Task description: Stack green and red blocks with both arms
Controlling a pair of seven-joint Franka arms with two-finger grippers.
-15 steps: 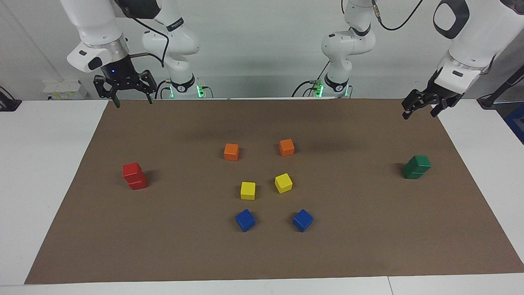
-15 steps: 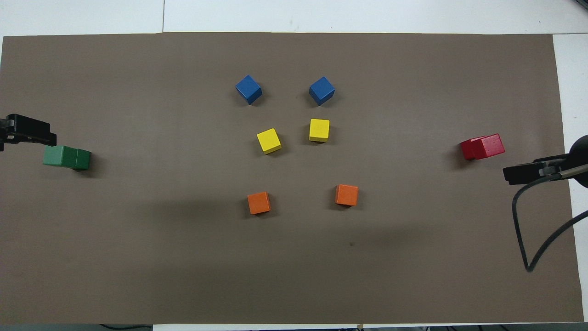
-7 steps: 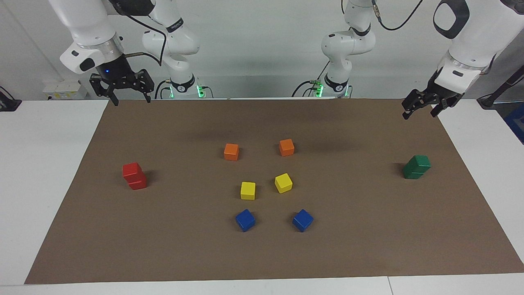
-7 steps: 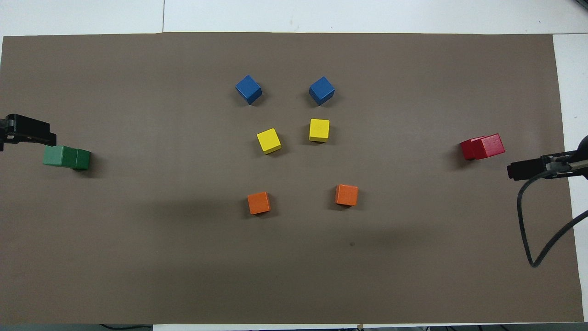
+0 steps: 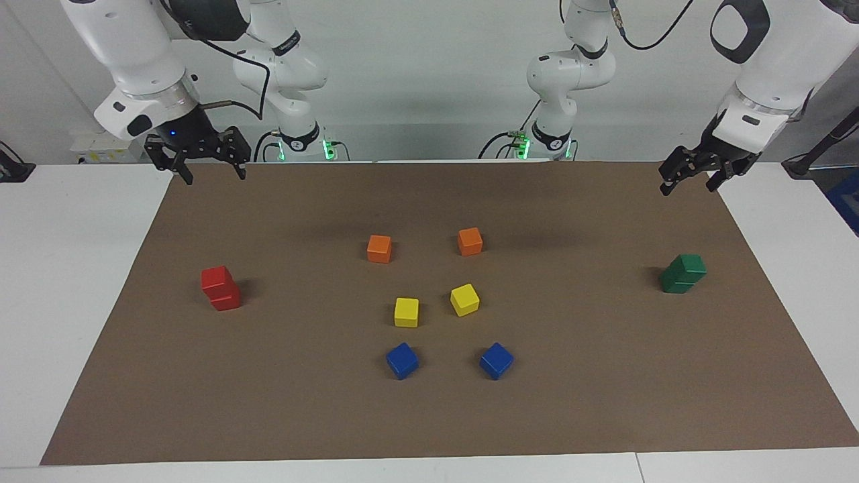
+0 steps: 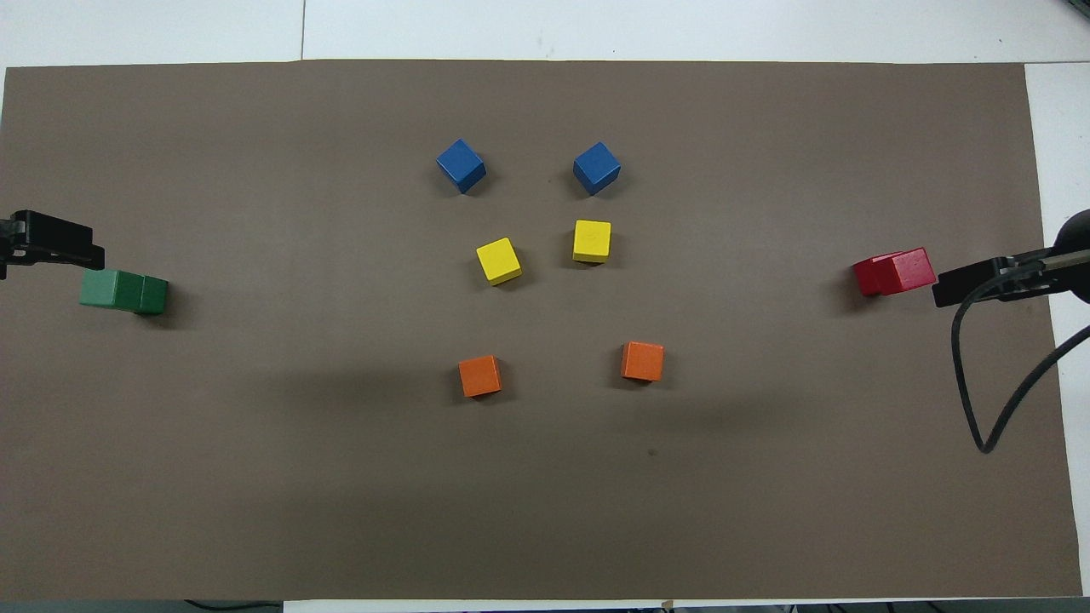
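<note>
Robotics lab. Two white robot arms (image 5: pixel 557 74) bolted at far edge of a white table (image 5: pixel 74 282) w/ brown mat (image 5: pixel 429 416), green status LEDs at bases, loose cables (image 6: pixel 979 409), plain grey wall, coloured test cubes (image 5: pixel 406 312) laid out mid-mat.

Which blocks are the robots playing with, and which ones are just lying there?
Playing with:
red stack, two red blocks, one on the other
green stack, two green blocks, one on the other
right gripper and left gripper, both open and up in the air

Just lying there:
orange blocks
yellow blocks
blue blocks
</note>
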